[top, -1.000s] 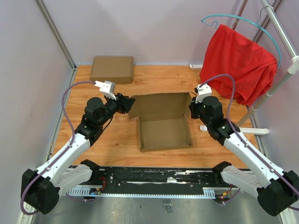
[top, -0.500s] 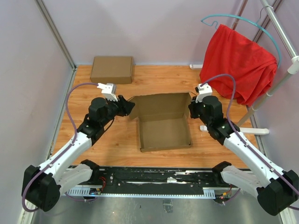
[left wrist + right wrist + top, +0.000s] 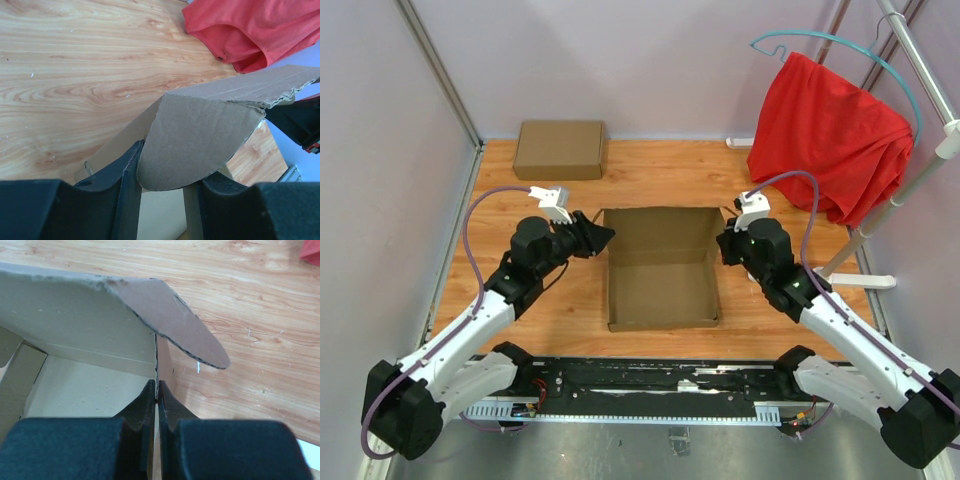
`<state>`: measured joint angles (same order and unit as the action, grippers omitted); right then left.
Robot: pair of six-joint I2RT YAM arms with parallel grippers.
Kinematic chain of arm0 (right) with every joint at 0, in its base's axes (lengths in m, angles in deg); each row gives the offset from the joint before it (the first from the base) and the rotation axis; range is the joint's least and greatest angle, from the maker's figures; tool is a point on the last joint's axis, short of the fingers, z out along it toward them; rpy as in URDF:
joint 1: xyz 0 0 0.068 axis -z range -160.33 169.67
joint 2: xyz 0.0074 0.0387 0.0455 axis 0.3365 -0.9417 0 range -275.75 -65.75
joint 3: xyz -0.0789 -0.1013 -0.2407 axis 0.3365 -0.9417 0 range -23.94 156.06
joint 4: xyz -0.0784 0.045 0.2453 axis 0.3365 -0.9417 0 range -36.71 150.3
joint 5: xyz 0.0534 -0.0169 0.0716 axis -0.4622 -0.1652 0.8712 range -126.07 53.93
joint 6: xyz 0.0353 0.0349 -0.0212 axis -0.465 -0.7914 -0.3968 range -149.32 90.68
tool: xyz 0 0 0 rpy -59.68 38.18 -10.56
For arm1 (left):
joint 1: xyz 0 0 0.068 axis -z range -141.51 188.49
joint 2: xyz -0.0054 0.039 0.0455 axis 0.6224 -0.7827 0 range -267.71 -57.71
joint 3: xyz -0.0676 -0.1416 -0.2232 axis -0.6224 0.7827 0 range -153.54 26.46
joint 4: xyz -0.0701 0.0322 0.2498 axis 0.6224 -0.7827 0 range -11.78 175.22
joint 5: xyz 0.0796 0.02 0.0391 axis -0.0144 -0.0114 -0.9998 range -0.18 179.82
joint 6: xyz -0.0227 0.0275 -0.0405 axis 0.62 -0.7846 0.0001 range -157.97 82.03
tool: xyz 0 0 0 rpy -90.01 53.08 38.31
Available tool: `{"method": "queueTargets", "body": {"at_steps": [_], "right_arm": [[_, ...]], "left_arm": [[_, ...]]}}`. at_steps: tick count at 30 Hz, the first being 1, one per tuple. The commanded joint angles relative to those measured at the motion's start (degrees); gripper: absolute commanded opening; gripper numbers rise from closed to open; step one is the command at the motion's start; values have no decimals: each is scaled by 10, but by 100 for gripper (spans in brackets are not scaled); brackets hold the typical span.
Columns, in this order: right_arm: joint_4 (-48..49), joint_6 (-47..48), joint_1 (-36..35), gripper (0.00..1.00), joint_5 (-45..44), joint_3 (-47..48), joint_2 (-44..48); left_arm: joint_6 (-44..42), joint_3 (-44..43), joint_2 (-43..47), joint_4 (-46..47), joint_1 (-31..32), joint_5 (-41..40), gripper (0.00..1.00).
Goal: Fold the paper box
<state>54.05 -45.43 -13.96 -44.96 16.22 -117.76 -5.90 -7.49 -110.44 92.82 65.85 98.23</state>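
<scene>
Between the two arms, on the wooden table (image 3: 660, 170): the paper box (image 3: 660, 290), tray already formed, side walls up, lid panel raised along its far side.

Looks like the lid-closing step, judging by a rounded ear standing free at each far corner of the paper box, not yet tucked inside the side walls.

At the far-left corner of the paper box: left gripper (image 3: 604, 238), jaws roughly half apart. From the left wrist view, left ear flap (image 3: 200, 140) lying across the gap and resting against one of the fingers (image 3: 125, 185). No pinch through the cardboard visible, so more likely a nudge or a brace than a hold.

At the far-right corner of the paper box: right gripper (image 3: 723, 244), jaws fully together. From the right wrist view, fingertips (image 3: 147, 400) set at the top edge of the side wall, just below the right ear flap (image 3: 185, 330). Cannot tell about any sliver of cardboard caught between them.

Next, probably: bending each ear inward, toward the middle of the paper box, then bringing the lid forward and down with the ears sliding inside the side walls. Calls for both sides moving together; otherwise a risk of skewing the lid or buckling a crease. Calls also for holding the tray steady against sliding on the smooth wood.

Beyond the far-left corner of the paper box, well apart: a flat cardboard box (image 3: 558, 148). Beyond the far-right corner, also apart: a red cloth (image 3: 825, 140), hung up.
</scene>
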Motion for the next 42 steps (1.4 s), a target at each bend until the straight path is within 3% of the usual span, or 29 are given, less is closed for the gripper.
{"method": "queueTargets", "body": {"at_steps": [1, 24, 35, 42], "right_arm": [[10, -23, -25, 1, -15, -23, 11], [-22, -134, -167, 1, -136, -153, 182], [-53, -86, -172, 1, -209, -4, 51], [-57, -85, -172, 1, -235, 42, -5]], "left_arm": [[13, 2, 0, 15, 10, -1, 38], [39, 106, 153, -85, 74, -65, 32], [22, 53, 111, -86, 77, -73, 32], [4, -6, 77, -88, 77, -86, 31]]}}
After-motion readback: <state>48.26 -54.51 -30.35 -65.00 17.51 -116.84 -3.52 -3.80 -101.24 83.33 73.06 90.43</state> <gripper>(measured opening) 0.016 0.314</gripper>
